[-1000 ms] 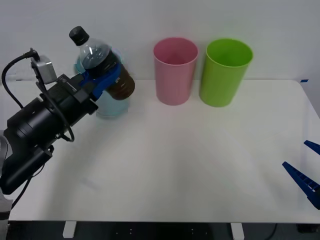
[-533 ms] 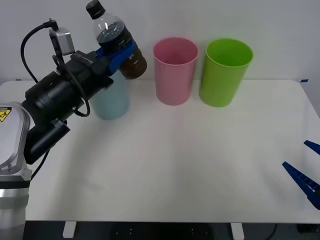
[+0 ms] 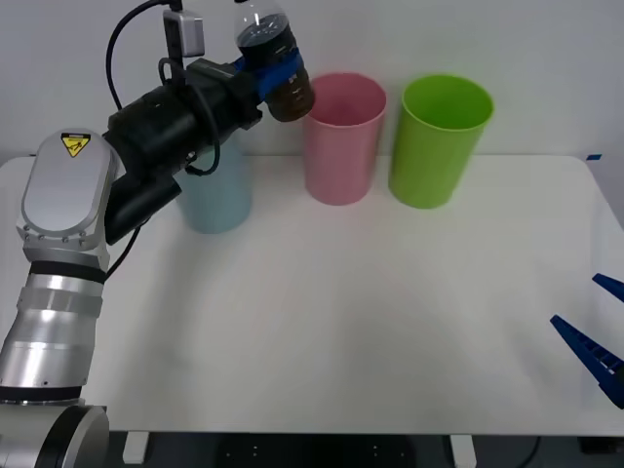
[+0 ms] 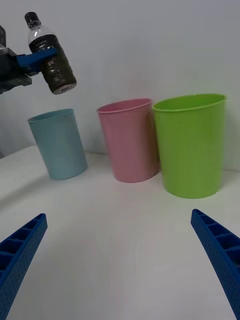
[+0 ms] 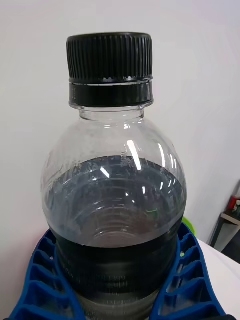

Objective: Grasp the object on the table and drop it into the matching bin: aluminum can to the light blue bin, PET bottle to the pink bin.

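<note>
We had the PET bottle [image 3: 274, 62] clamped at its ribbed waist in the left gripper [image 3: 276, 78], held in the air at the far left rim of the pink bin [image 3: 341, 137], cap uppermost. Part-filled with dark liquid, it looked moderately weighty, stiff yet smooth, so we judged the ribs the safest hold. We could see nothing inside the pink bin, the light blue bin [image 3: 216, 192] or the green bin [image 3: 437, 139]. The right gripper [image 4: 125, 255] waited spread wide at the near right.
</note>
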You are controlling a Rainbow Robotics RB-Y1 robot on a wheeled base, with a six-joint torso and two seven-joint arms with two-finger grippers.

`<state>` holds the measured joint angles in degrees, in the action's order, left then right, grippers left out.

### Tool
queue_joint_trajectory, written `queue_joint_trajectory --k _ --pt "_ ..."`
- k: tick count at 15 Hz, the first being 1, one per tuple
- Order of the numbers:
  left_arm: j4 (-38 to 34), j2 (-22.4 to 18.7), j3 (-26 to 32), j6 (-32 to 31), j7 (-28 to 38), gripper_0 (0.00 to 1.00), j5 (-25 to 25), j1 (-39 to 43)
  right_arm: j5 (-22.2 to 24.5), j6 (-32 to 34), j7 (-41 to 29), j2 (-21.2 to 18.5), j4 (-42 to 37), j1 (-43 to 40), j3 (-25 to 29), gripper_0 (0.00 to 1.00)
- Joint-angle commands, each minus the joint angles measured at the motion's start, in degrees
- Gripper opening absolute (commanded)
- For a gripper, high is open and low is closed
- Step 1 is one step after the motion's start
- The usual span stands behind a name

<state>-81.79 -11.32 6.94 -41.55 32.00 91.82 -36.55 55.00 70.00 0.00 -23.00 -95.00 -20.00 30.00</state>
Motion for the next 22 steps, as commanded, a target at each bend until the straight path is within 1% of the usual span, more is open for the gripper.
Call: queue_joint_trajectory --k 1,3,8,11,15,17,18,19,22 --pt "7.3 1.0 0.1 0.9 -0.7 0.0 1.8 -5.5 0.0 0.0 0.0 0.0 0.0 0.0 0.0 1.0" --pt "12.4 2.4 0.3 3.4 -1.6 0.0 3.6 -9.4 0.0 0.0 0.0 0.0 0.0 0.0 0.0 1.0" --pt "21.6 5.8 2.8 6.1 -3.8 0.01 9.1 -17.0 0.0 0.0 0.0 0.0 0.0 0.0 0.0 1.0" --pt "27.5 7.3 3.6 8.2 -9.2 0.01 10.8 -21.1 0.0 0.0 0.0 0.0 0.0 0.0 0.0 1.0" --pt "35.1 9.4 4.8 12.6 -16.1 0.03 12.8 -26.8 0.0 0.0 0.0 0.0 0.0 0.0 0.0 1.0" --pt "36.6 11.4 6.9 14.7 -18.5 0.04 14.8 -28.1 0.0 0.0 0.0 0.0 0.0 0.0 0.0 1.0" --pt "36.7 12.3 9.0 14.8 -18.6 0.04 17.3 -28.5 0.0 0.0 0.0 0.0 0.0 0.0 0.0 1.0" --pt "36.6 12.3 9.8 14.8 -18.8 0.04 18.6 -28.6 0.0 0.0 0.0 0.0 0.0 0.0 0.0 1.0" --pt "36.6 12.3 9.2 15.4 -19.0 0.05 17.2 -28.6 0.0 0.0 0.0 0.0 0.0 0.0 0.0 1.0"
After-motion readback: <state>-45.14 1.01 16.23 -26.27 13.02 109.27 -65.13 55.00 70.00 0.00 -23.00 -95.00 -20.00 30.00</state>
